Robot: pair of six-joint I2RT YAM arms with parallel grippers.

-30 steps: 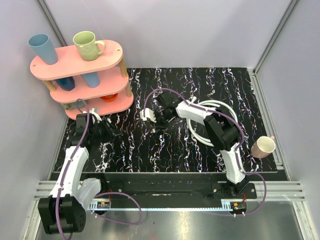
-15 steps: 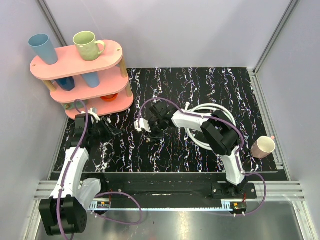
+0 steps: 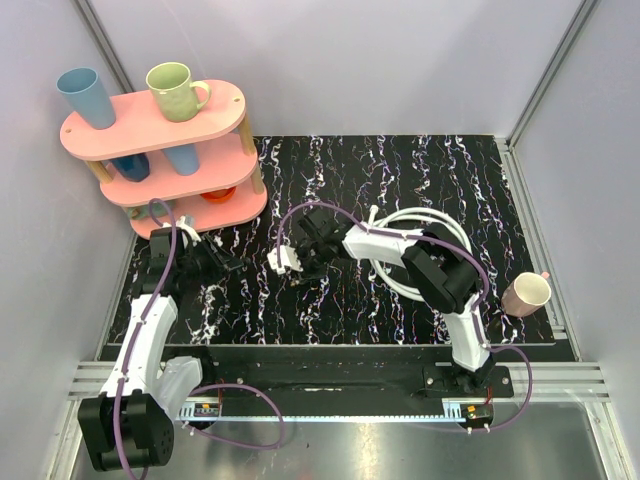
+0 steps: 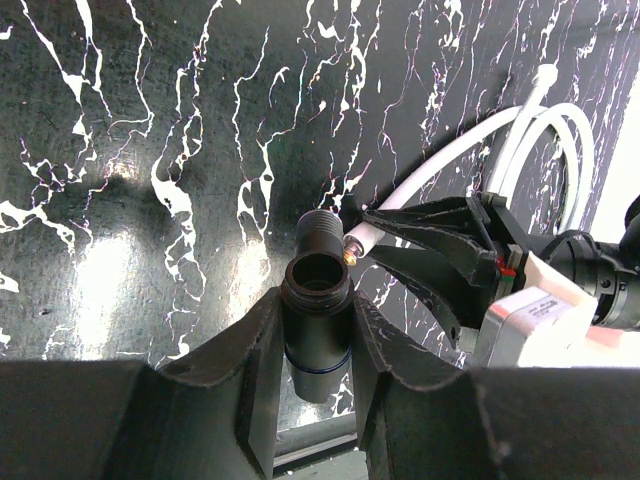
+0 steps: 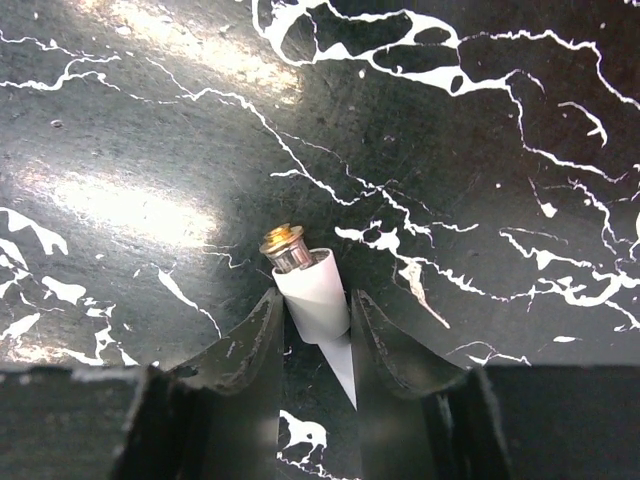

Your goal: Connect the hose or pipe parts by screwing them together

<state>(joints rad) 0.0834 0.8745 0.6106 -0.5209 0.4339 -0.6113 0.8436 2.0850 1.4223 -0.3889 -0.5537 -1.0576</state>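
On the far left stood a pink shelf (image 3: 130,120) with a blue cup (image 3: 80,95) and a green mug (image 3: 175,90) on its top board. In front of it was the black table (image 3: 400,170) with white streaks.

The left gripper (image 4: 315,305) was closed tight around a short black pipe part (image 4: 316,335). The fingers pressed on both sides of it. The open round end of the part poked out past the fingers, above the table.

Just to the right, the right gripper (image 5: 312,310) was closed on the end of the white hose (image 5: 315,290). It held the hose snug between both fingers. A small gold tip (image 5: 283,243) stuck out of the hose end. In the left wrist view, that tip sat just beside the open end of the black pipe part. I could not tell if the two were touching.

The rest of the white hose lay in loops on the table, further right, under the right arm. Near the right edge sat a pink mug (image 3: 527,293).
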